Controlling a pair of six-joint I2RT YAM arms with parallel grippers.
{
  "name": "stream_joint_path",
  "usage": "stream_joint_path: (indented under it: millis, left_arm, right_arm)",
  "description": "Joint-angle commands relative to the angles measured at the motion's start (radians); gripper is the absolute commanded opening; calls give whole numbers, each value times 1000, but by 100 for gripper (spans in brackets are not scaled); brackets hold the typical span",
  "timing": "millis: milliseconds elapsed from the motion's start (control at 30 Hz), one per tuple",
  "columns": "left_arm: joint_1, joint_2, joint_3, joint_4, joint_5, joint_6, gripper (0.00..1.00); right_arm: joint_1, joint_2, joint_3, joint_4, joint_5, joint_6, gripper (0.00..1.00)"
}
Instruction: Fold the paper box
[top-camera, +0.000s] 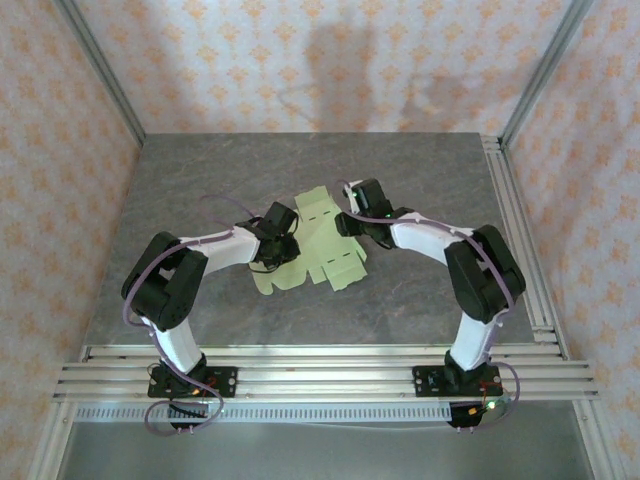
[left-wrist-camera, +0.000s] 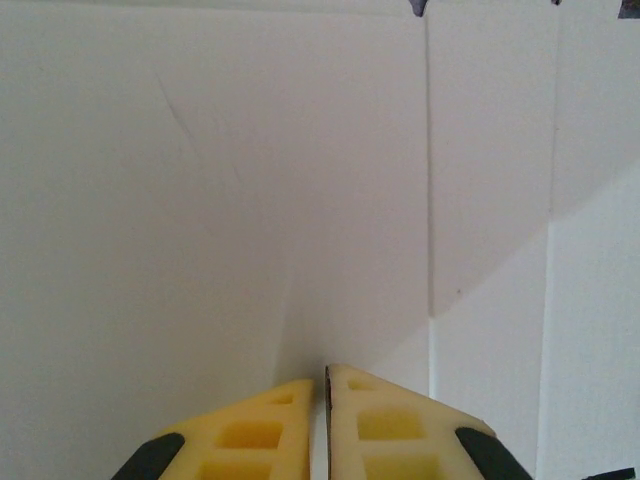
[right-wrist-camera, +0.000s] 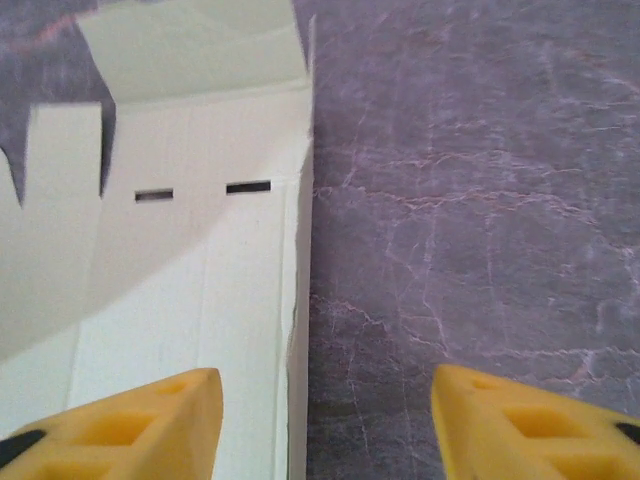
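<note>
Top external view: one paper box (top-camera: 325, 247), a flat pale-green sheet, is seen mid-table between two arms. The grey stone-patterned table (top-camera: 200, 190) is enclosed by patterned walls (top-camera: 300, 60), and bare surface is left all round. The left gripper (top-camera: 288, 243) is pressed together well in from the sheet's left edge. The right gripper (right-wrist-camera: 325, 385) is spread astride the opposite edge.
</note>
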Motion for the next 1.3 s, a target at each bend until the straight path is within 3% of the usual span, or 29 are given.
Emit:
stream_joint_path:
  millis: [0, 133, 400, 600, 667, 733, 867, 1100, 1267]
  left_arm:
    - [-3, 9, -6, -27, -21, 15, 13]
    - [-2, 14, -6, -23, -24, 17, 13]
    - [-3, 21, -7, -15, -16, 14, 13]
    - [-2, 17, -9, -19, -17, 14, 13]
    - [-2, 10, -10, -16, -14, 13, 15]
    - [-3, -4, -12, -14, -16, 15, 26]
    - [-13, -76, 16, -57, -73, 39, 62]
    - [-11, -159, 160, -185, -130, 97, 79]
    - [5, -130, 305, -214, -75, 118, 87]
  right_arm:
    - [2, 49, 22, -12, 2, -24, 46]
    - [4, 59, -2, 11, 11, -39, 34]
    - [5, 50, -90, 161, -52, 2, 25]
    - [4, 46, -106, 203, -68, 8, 0]
    - [4, 36, -113, 200, -54, -7, 0]
    - [4, 26, -118, 193, -46, -25, 0]
    - [3, -4, -134, 190, -33, -56, 0]
    - [17, -64, -219, 307, -5, -135, 0]
    - [65, -103, -298, 457, 62, -259, 0]
